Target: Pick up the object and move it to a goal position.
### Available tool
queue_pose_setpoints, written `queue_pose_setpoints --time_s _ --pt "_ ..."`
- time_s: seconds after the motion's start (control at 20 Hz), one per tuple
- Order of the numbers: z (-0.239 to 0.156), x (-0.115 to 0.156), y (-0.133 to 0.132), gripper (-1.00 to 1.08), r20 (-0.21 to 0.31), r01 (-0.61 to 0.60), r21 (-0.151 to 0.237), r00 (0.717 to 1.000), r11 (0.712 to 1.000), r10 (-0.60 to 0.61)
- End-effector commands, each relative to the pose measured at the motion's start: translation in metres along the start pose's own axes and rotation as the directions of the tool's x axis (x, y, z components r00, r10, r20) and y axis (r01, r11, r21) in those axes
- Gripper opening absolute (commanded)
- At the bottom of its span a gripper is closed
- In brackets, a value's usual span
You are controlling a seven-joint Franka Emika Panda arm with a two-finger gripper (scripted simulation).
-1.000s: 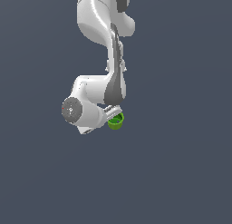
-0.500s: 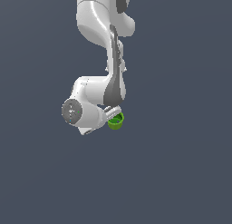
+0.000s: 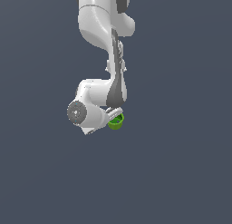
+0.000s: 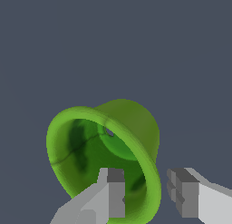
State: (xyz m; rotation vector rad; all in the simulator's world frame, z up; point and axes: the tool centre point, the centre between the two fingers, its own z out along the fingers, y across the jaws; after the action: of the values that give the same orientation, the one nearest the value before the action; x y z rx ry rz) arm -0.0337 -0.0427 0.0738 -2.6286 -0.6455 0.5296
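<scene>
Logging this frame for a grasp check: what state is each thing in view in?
green cup: tilted so its hollow inside shows, rim between the tool's fingers, one finger inside.
tool: open around the cup's wall, at the end of the down-reaching arm.

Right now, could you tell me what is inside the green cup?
One of the fingers reaches inside the green cup; otherwise only its hollow green interior shows. That finger covers part of the inner wall.

A plain, flat, dark slate-blue backdrop (image 3: 181, 173) fills both views evenly, with no visible floor line, walls, furniture or windows.
</scene>
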Motion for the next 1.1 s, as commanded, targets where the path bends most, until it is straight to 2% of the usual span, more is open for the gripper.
queue_pose_setpoints --time_s 0.0,0.65,0.85,1.05 --pt "0.001 0.0 0.0 -1.0 -0.001 0.0 -0.001 1.0 1.0 0.0" --pt "-0.007 0.003 0.002 -1.0 -0.016 0.004 -0.011 1.0 1.0 -0.004" --pt "-0.027 0.009 0.008 -1.0 -0.056 0.014 -0.037 0.998 0.999 -0.016" --pt "-0.063 0.018 0.018 -1.0 -0.124 0.028 -0.083 0.992 0.996 -0.039"
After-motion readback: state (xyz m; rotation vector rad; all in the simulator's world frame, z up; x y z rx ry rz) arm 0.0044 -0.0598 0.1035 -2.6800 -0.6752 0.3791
